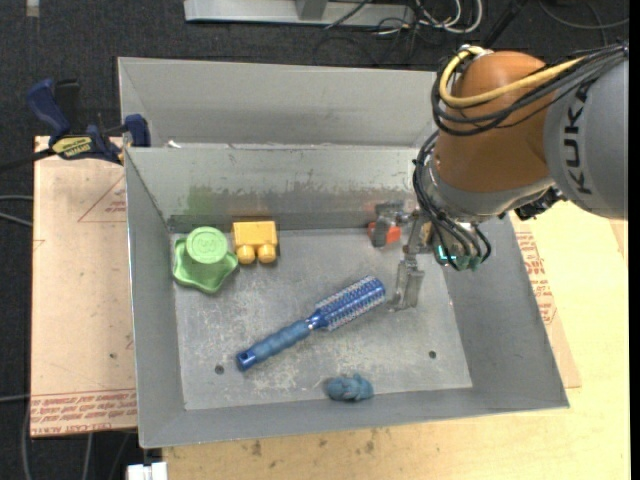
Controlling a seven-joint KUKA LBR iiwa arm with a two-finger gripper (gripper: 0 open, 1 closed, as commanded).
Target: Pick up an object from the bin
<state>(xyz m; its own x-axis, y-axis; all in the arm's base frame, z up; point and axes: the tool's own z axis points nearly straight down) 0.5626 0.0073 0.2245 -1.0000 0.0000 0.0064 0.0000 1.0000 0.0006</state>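
Just right of the blue hairbrush (312, 323) lying mid-bin: pincer (408, 293) down by its bristle end.
Open or closed, I cannot tell; off-centre, it may shove the hairbrush aside and grab nothing.

Bright, even light from above — soft shadows, dull sheen on the bin (280, 108).
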